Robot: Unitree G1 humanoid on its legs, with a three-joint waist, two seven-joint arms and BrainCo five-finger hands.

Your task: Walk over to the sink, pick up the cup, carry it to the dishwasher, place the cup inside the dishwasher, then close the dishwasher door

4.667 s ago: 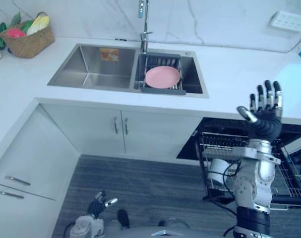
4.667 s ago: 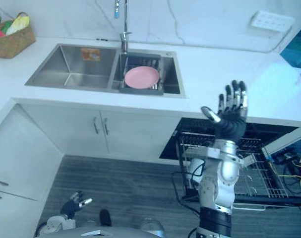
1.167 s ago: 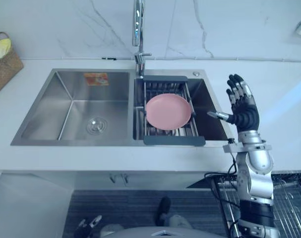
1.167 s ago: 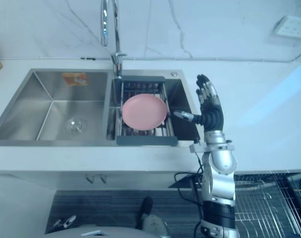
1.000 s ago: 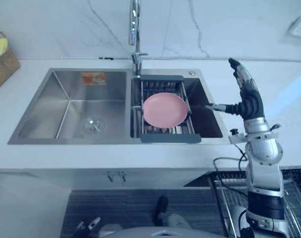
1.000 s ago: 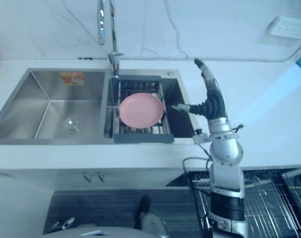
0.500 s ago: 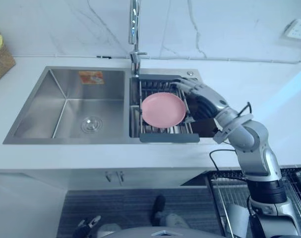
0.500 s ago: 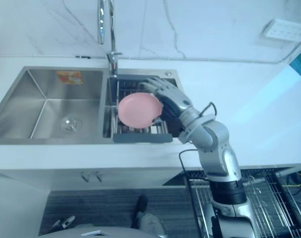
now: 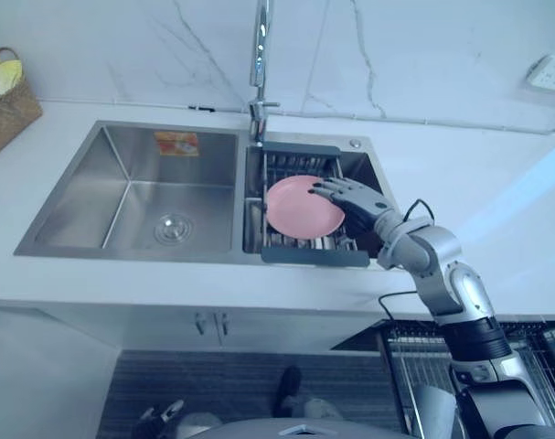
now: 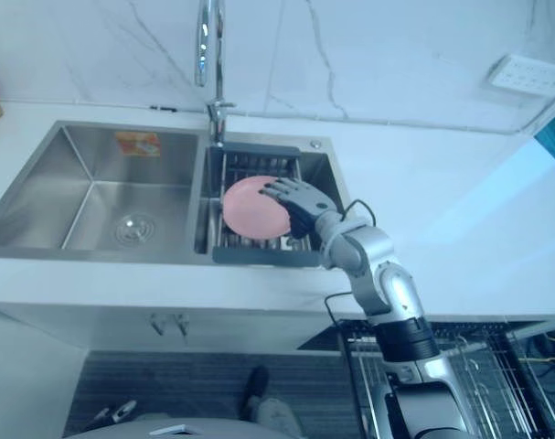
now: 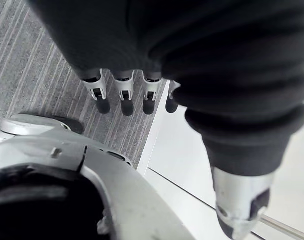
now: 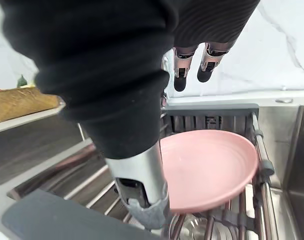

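A pink plate (image 9: 295, 208) lies on a grey rack (image 9: 314, 257) in the right basin of the steel sink (image 9: 140, 197); a white cup is in the dishwasher rack. My right hand (image 9: 355, 197) reaches in from the right and hovers over the plate's right edge. In the right wrist view its fingers (image 12: 181, 75) stay straight above the plate (image 12: 212, 170) and hold nothing. My left hand (image 11: 122, 95) hangs low by the floor, fingers relaxed.
A tall faucet (image 9: 259, 55) rises behind the sink's divider. A woven basket (image 9: 7, 96) stands at the counter's far left. A wall socket (image 10: 526, 73) sits at the back right. The wire rack of the open dishwasher (image 10: 478, 366) shows under the counter at lower right.
My right hand has come down from upright beside the sink to lie low over the plate's right edge. The view has moved much closer to the sink.
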